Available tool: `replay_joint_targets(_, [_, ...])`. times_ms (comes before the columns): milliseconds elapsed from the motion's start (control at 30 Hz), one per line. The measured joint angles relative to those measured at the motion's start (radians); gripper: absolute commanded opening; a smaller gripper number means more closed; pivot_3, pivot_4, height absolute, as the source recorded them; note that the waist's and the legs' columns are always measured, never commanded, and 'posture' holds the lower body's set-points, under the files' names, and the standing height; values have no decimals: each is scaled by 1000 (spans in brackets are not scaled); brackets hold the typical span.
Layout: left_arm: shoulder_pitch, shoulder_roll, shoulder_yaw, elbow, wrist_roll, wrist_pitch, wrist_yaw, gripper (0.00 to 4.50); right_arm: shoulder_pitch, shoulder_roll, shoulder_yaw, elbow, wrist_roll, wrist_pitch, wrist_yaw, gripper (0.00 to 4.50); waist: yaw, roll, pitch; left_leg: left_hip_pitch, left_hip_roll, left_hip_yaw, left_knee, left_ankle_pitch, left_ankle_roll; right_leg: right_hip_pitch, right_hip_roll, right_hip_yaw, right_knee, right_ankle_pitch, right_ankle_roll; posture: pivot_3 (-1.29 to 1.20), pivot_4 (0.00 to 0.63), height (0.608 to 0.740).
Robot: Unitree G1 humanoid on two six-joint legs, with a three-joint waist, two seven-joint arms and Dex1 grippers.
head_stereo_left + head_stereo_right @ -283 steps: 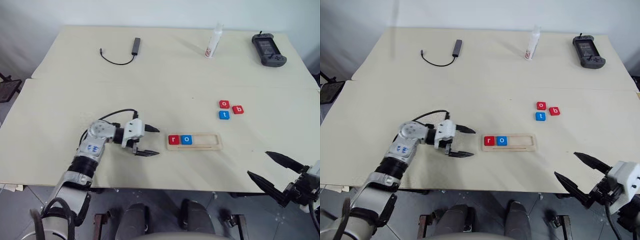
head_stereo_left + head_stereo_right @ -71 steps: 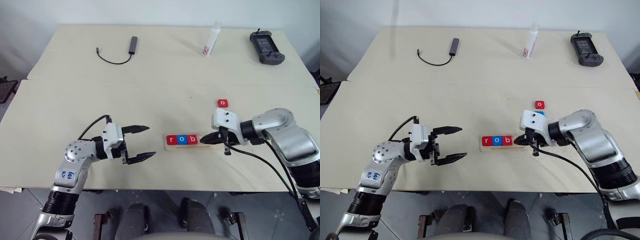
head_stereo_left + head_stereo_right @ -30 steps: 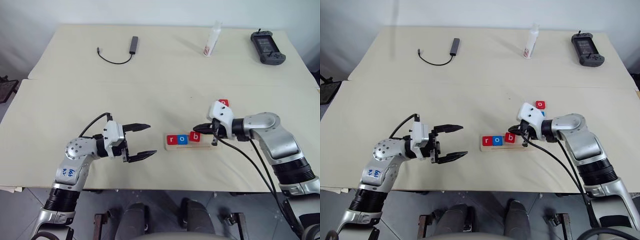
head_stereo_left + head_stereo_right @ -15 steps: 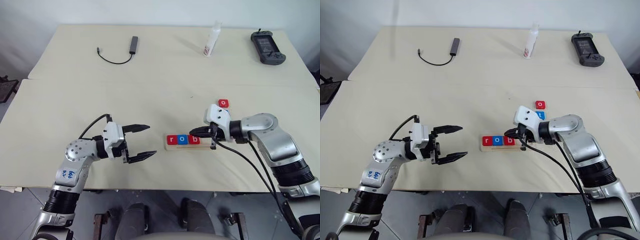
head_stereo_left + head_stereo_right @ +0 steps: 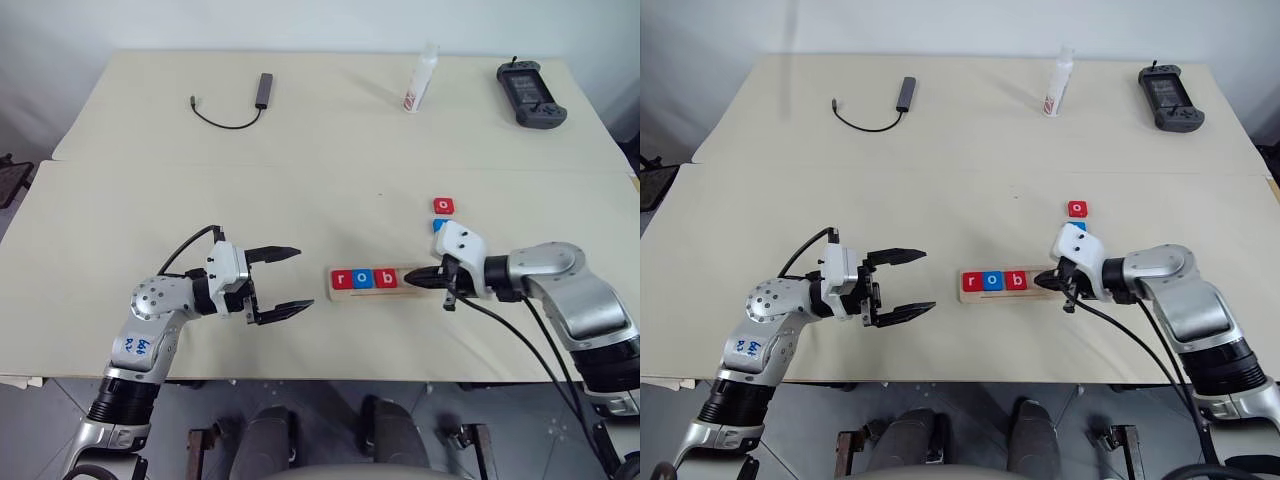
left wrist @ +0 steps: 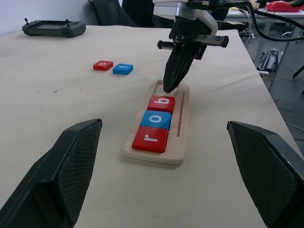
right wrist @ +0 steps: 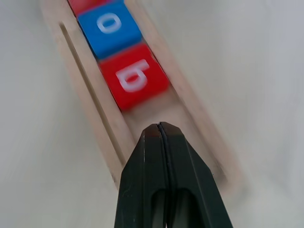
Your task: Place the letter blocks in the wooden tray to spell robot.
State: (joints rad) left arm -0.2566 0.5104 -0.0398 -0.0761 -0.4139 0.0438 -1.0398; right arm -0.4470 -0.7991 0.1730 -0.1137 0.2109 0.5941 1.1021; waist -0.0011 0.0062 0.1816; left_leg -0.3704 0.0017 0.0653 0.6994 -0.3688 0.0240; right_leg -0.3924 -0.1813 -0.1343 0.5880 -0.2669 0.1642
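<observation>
A cable adapter [image 5: 262, 90], white bottle [image 5: 416, 80] and black controller [image 5: 523, 82] line the table's [image 5: 150, 200] far edge

Tray [image 6: 180, 124] looking like pale matt wood; blocks [image 6: 156, 118] showing smooth, slightly glossy plastic; left gripper fingers [image 6: 61, 175] showing black textured matt pads.

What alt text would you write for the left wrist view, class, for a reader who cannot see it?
A wooden tray holds three letter blocks spelling r, o, b. The shut right hand is poised just past the b. A red and a blue block lie apart on the table.
</observation>
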Motion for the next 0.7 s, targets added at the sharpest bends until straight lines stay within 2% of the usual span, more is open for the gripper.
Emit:
replay_joint_targets(333, [0,1,0,0,0,0,0,4500,-14,28,21,-44,13,45,-5,14,2,0,0,0,0,0,0,0,0,0,0,0,0,0,0,0,150,740])
replay_joint_targets(467, [-2,1,0,4,1,0,0,4500,15,-25,-3,-51,16,45,-3,14,7,0,0,0,-1,0,0,0,0,0,0,0,0,0,0,0,150,740])
replay_joint_targets(533, [-6,0,0,12,2,0,-1,4500,58,-59,-61,-71,36,40,1,14,10,0,0,-1,-1,0,0,0,0,0,0,0,-1,0,0,0,150,740])
replay_joint_targets(633, [-17,-4,-3,20,4,-5,-9,4500,132,-72,-183,-127,113,46,9,588,14,0,0,0,0,0,0,0,0,0,0,0,-1,0,0,0,150,740])
replay_joint_targets(700, [-30,-9,-6,41,5,-14,-18,4500,214,-73,-282,-181,168,27,19,1237,21,0,0,0,0,0,0,0,0,0,0,0,-1,0,0,0,150,740])
